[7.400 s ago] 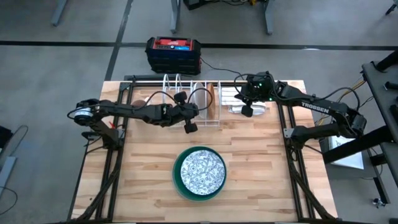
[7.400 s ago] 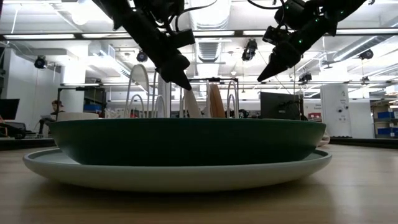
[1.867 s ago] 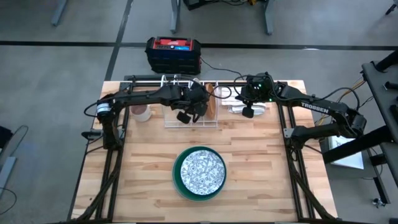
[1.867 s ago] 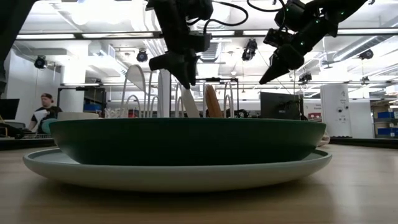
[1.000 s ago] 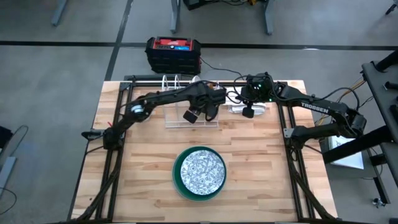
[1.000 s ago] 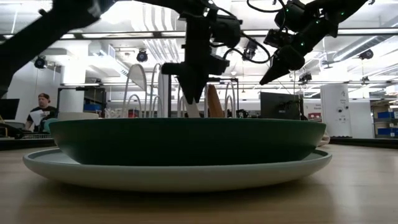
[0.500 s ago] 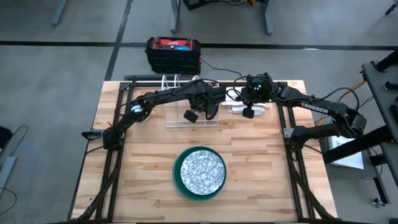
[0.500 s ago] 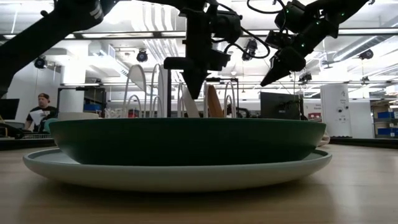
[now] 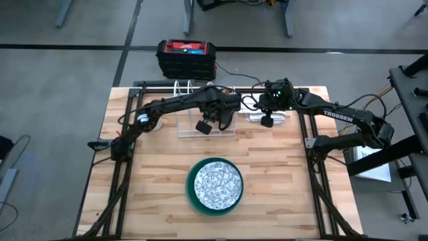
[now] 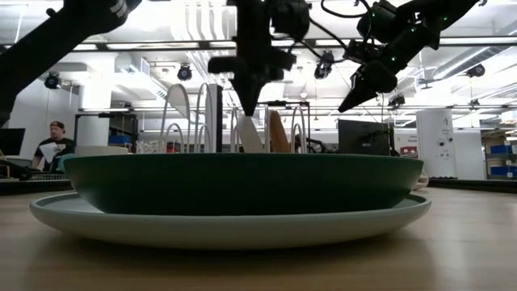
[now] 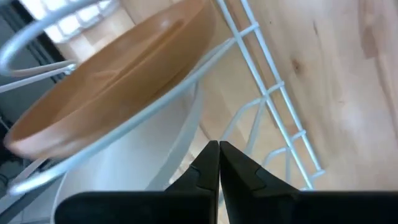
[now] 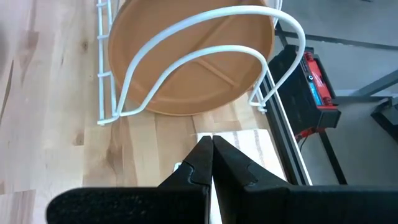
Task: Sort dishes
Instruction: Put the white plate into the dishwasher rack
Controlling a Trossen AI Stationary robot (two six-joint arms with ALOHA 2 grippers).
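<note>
1. Hovering over the white wire rack point(image 9: 206, 110) at the upper middle of the high view, the left end effector point(image 10: 245, 103) has its fingers pressed together on nothing.
2. Standing on edge in that rack are the brown plate point(image 11: 112, 87) and a white plate point(image 10: 249, 136), just below the left fingertips; contact is hard to judge.
3. Stacked at the lower middle of the desk point(image 9: 281, 187) are the patterned plate point(image 9: 215, 182), the dark green plate point(image 10: 242, 182) and the pale mint plate point(image 10: 234, 228).
4. Right end effector point(image 9: 266, 121), fingers shut and empty, hangs right of the rack, over a folded cloth point(image 12: 239, 144).
</note>
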